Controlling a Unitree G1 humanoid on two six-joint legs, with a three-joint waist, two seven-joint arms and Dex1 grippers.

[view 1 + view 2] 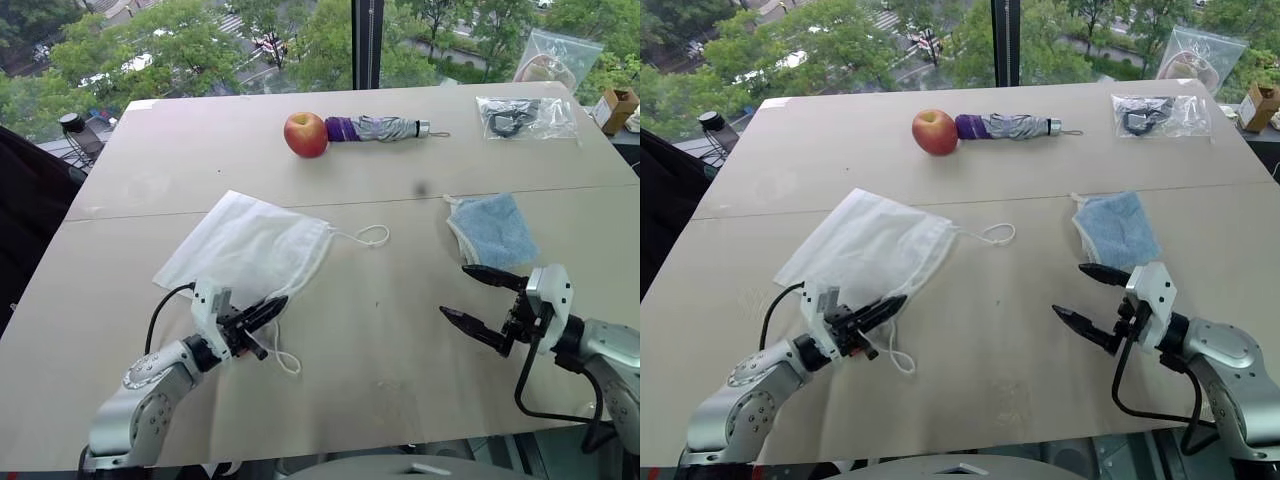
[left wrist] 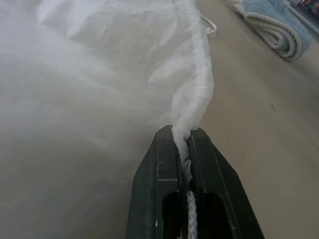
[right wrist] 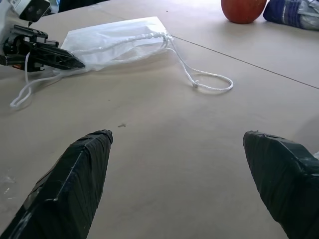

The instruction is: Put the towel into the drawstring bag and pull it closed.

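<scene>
Left gripper [image 1: 268,308] clamped on the gathered mouth edge of the drawstring bag [image 1: 245,245], cord trailing beside. Right gripper [image 1: 472,296] spread wide and empty, just short of the towel [image 1: 492,228] lying near the table's [image 1: 380,340] right side. Best to keep the pinch firm, lift the hem so the mouth gapes, then take the towel by its near fold.

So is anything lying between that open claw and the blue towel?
Nothing visible. The open right gripper hovers just in front of the towel, with only bare table between them. The apple and folded umbrella sit farther back.
</scene>
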